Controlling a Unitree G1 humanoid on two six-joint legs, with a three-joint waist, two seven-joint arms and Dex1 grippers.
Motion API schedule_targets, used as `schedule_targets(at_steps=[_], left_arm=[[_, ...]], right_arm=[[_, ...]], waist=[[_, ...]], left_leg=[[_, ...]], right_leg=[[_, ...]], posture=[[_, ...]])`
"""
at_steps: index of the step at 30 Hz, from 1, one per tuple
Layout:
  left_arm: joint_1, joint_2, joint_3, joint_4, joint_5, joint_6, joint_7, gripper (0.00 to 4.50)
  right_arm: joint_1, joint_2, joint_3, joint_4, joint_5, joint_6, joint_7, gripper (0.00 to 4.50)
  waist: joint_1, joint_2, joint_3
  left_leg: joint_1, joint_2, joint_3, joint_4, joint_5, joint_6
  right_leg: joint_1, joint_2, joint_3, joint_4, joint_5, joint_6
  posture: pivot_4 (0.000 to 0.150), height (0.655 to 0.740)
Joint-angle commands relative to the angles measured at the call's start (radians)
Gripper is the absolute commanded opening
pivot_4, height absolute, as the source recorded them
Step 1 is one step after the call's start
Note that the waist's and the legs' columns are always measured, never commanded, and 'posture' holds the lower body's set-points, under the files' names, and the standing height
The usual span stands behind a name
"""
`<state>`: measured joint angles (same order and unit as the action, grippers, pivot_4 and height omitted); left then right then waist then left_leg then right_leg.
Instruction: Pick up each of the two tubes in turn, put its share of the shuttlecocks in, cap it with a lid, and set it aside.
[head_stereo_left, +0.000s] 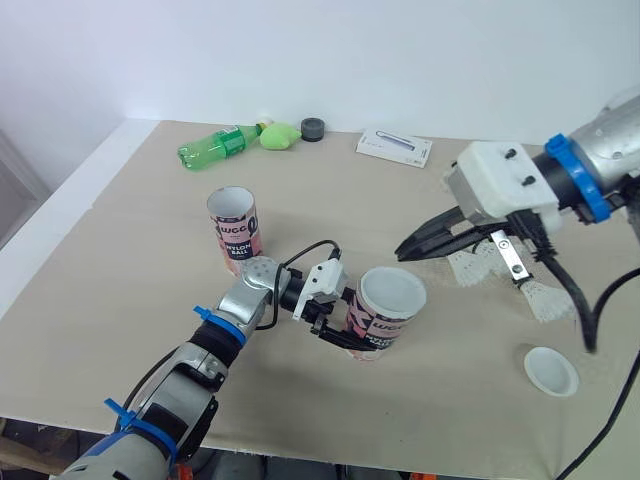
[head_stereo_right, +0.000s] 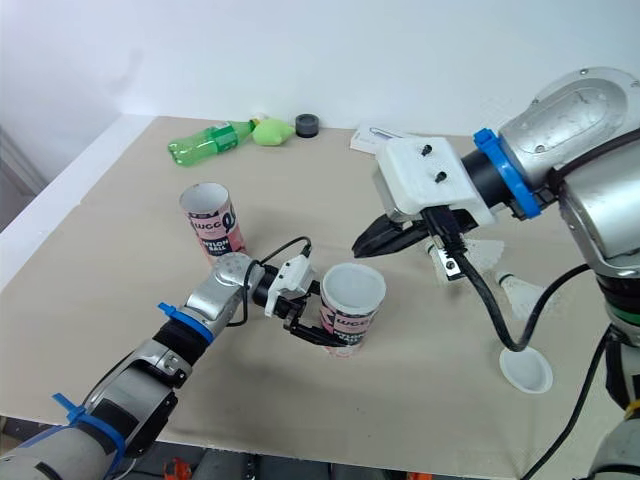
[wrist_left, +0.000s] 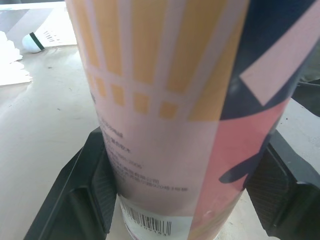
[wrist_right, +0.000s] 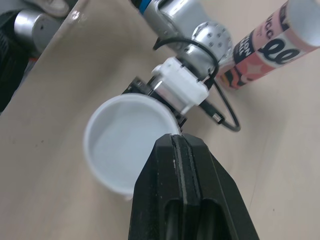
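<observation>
1. While the left gripper (head_stereo_left: 345, 322) pinches the tube (head_stereo_left: 385, 322) low on its wall, one finger on each side, that tube sits near the middle of the table (head_stereo_left: 130, 270) and leans slightly. I cannot tell whether its base touches the table.
2. A white lid (head_stereo_left: 392, 290) sits on the tube's top.
3. The right gripper (wrist_right: 181, 142) has its fingers pressed together with nothing between them, and its tips are a little above that lid.
4. A second tube (head_stereo_left: 235, 228) stands upright to the left of the held one and farther back, well apart from both grippers.
5. A loose lid (head_stereo_left: 551, 370) lies flat on the table at the near right.
6. Shuttlecocks (head_stereo_left: 545, 298) lie on the right of the table, partly under the right arm, a little beyond the loose lid.
7. A green bottle (head_stereo_left: 215, 146) lies on its side by the far edge, and a white box (head_stereo_left: 394, 148) lies to its right along the same edge.
</observation>
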<state>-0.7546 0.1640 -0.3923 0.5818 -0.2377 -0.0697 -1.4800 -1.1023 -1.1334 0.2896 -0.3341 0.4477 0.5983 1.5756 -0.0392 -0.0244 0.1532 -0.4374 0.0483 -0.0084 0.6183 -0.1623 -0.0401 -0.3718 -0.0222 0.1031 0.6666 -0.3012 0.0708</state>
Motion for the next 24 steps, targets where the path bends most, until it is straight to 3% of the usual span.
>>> schedule_targets(at_steps=[1,24], left_arm=[[0.055,0.030,-0.064,0.076,0.106,0.030,0.010,3.13],[0.060,0.034,-0.057,0.073,0.105,0.036,0.029,3.13]], right_arm=[[0.002,-0.045,0.023,-0.015,0.024,-0.031,0.039,0.03],[0.037,0.019,0.187,-0.030,-0.029,-0.092,0.039,0.03]], waist=[[0.000,0.000,0.000],[0.000,-0.001,0.000]], left_leg=[[0.000,0.000,0.000,0.000,0.000,0.000],[0.001,0.000,0.000,0.001,0.000,0.000]], right_leg=[[0.000,0.000,0.000,0.000,0.000,0.000],[0.000,0.000,0.000,0.000,0.000,0.000]], posture=[[0.150,0.7294],[0.150,0.7294]])
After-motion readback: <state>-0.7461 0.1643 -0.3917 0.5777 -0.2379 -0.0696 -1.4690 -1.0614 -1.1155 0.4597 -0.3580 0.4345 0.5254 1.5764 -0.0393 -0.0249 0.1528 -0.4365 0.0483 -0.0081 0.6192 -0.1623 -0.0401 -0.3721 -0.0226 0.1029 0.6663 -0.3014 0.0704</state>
